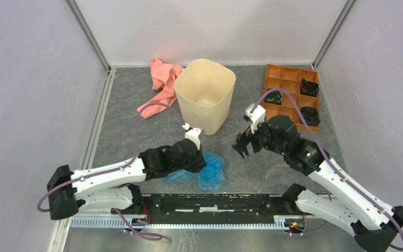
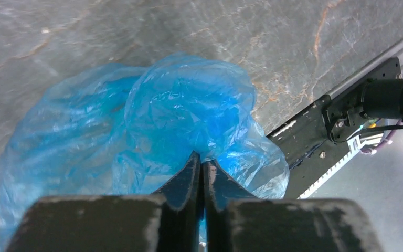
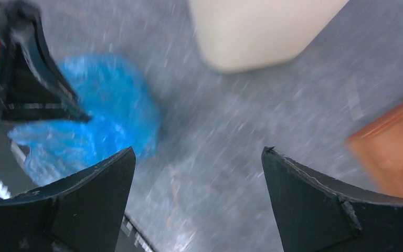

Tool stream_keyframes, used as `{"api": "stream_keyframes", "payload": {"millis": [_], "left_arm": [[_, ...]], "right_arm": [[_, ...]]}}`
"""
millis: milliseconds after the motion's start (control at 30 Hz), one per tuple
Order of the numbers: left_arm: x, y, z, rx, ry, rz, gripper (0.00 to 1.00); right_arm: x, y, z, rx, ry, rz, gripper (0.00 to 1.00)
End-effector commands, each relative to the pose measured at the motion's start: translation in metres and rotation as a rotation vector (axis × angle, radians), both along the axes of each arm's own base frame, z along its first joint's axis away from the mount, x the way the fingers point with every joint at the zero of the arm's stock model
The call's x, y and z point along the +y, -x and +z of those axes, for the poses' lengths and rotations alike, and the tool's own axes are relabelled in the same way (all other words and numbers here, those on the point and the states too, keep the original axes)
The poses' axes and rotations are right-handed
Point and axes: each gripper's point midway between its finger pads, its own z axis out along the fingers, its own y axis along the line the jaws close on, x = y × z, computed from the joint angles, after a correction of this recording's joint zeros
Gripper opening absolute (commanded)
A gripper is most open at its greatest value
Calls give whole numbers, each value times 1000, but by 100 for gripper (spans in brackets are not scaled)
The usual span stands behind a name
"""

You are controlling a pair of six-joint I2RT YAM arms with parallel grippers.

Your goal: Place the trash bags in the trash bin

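Pinching the blue trash bag (image 2: 189,110), your left gripper (image 2: 202,159) is clamped tight on it; your right gripper (image 3: 198,150) gapes wide, holding nothing.

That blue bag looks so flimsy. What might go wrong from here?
The left claw seems to pinch only a thin fold of the blue bag at its tips, so the film may slip out on lifting. The loose rest of the bag could drape over the rim of the bin instead of dropping in. The open right claw hangs close by, so the arms might bump.
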Motion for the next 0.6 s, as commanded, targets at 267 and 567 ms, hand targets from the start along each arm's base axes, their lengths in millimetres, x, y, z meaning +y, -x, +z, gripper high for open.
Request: {"api": "stream_keyframes", "payload": {"millis": [267, 567], "left_arm": [[-39, 6, 2, 5, 167, 14, 84], [56, 17, 5, 47, 150, 282, 100]], "right_arm": [[20, 64, -129, 315, -183, 104, 98], [43, 79, -156, 348, -232, 124, 96]]}}
